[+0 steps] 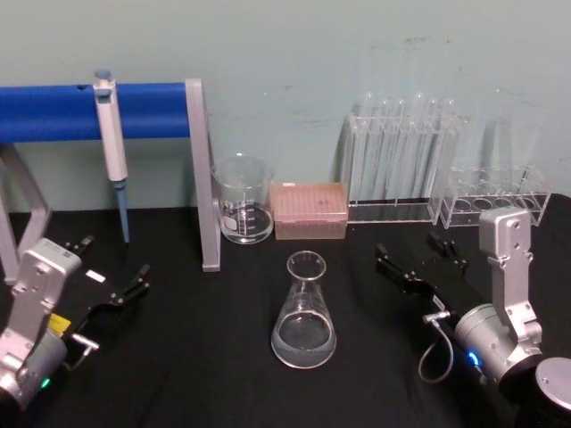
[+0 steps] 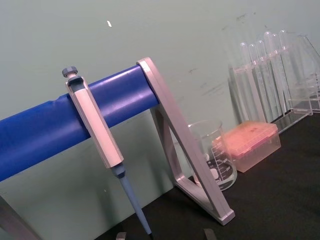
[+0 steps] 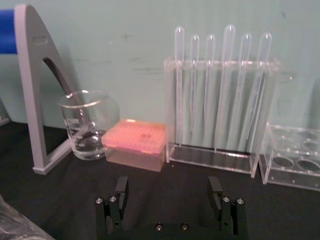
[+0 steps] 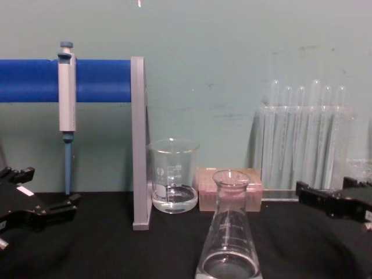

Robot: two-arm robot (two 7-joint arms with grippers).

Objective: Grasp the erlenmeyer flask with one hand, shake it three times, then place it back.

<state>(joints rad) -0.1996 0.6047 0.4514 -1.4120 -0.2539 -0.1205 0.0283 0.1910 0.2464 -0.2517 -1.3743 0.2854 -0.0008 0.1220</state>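
Observation:
The erlenmeyer flask [image 1: 304,312] stands upright on the black table, front centre, with a little clear liquid in its base; it rises large in the chest view [image 4: 229,244], and a bit of its glass shows in the right wrist view [image 3: 12,224]. My left gripper [image 1: 114,259] rests low at the left, open and empty, well apart from the flask [image 4: 46,189] [image 2: 164,234]. To the flask's right is my right gripper [image 1: 416,251], also open with nothing between its fingers [image 3: 168,187] [image 4: 328,190]. Neither touches the flask.
Behind the flask stand a glass beaker [image 1: 243,201] and a pink tip box [image 1: 309,210]. A clear rack of test tubes [image 1: 401,165] and a low empty rack [image 1: 495,196] are at the back right. A pipette [image 1: 111,143] hangs from the blue bar stand [image 1: 53,111], whose grey leg [image 1: 203,178] reaches the table.

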